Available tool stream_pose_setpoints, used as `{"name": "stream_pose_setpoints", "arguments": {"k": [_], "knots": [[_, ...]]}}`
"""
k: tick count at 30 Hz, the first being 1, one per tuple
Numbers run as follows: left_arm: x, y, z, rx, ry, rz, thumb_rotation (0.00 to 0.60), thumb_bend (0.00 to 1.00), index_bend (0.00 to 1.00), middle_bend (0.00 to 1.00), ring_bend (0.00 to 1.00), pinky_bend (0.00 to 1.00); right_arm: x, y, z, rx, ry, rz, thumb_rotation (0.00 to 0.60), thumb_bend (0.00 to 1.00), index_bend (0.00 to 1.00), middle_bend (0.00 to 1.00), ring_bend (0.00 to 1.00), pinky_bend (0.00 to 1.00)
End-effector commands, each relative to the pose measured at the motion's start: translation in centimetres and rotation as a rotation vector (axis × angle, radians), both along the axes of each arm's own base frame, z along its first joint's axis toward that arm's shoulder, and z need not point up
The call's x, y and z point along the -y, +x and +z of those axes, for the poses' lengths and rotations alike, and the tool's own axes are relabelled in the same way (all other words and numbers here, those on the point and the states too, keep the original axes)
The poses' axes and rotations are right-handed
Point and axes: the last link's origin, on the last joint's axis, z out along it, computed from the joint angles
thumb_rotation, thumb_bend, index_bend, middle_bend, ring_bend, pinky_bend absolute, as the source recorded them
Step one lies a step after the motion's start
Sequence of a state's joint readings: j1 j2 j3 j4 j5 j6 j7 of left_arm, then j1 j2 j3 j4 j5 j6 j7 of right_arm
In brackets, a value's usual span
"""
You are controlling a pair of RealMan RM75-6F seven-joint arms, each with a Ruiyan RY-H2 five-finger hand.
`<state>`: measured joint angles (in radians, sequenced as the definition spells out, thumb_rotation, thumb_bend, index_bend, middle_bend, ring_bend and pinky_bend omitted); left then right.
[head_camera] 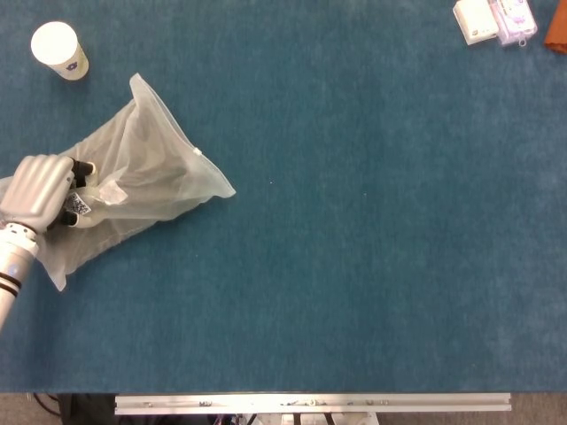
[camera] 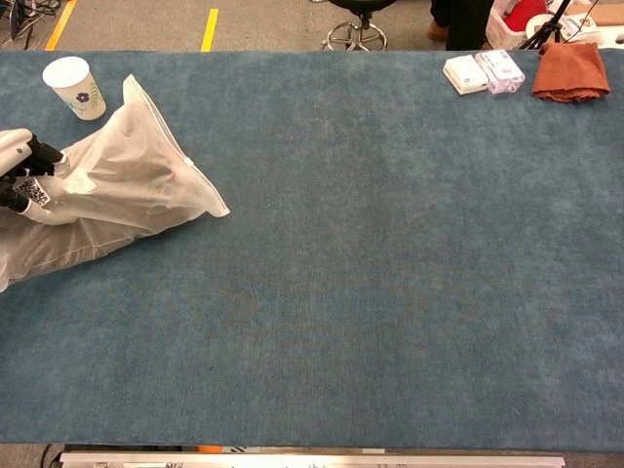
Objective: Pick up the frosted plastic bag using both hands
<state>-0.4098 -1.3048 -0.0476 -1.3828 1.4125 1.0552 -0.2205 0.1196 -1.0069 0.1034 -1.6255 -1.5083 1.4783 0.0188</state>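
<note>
Bag (head_camera: 146, 177) lies at desk (head_camera: 372, 266) left, cup (head_camera: 58, 50) behind it; boxes (head_camera: 493, 19) at far right corner.

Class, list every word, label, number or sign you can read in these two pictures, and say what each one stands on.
No text can be read as words.
Black-and-white square code label on the frosted plastic bag, beside the left robot hand: too small to read.
Purple flower print on the white paper cup: a picture, no words.
White and clear small boxes at the table's far right: any print is too blurred to read.
</note>
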Motion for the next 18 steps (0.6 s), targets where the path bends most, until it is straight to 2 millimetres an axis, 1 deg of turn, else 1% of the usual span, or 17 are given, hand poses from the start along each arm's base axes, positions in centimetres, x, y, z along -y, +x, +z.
{"name": "stream_pose_setpoints", "arguments": {"k": [1,6,10,16,18], "knots": [[-0.1,0.4,0.7,0.053,0.003,-0.015,0.600,0.38,0.76,0.81,0.81,1.00,0.1,0.2,-0.2,0.001,0.011,0.008,0.600,0.17,0.05,0.19,0.09,0.19],[-0.3,1.7,1.5,0.118,-0.024,-0.059,0.600,0.38,0.76,0.81,0.81,1.00,0.3,1.0,-0.5,0.003,0.036,0.042,0.600,0.17,0.05,0.19,0.10,0.19],[-0.3,3.5,2.2,0.179,-0.072,-0.092,0.600,0.38,0.76,0.81,0.81,1.00,0.8,2.5,-1.2,0.000,0.079,0.112,0.600,0.17,0.05,0.19,0.10,0.19],[-0.2,6.7,2.6,0.253,-0.170,-0.134,0.600,0.38,0.76,0.81,0.81,1.00,2.1,6.2,-2.8,-0.017,0.172,0.281,0.600,0.17,0.05,0.19,0.10,0.19],[-0.1,7.8,2.6,0.276,-0.202,-0.145,0.600,0.38,0.76,0.81,0.81,1.00,2.4,7.8,-3.6,-0.024,0.205,0.348,0.600,0.13,0.05,0.19,0.10,0.19]]}}
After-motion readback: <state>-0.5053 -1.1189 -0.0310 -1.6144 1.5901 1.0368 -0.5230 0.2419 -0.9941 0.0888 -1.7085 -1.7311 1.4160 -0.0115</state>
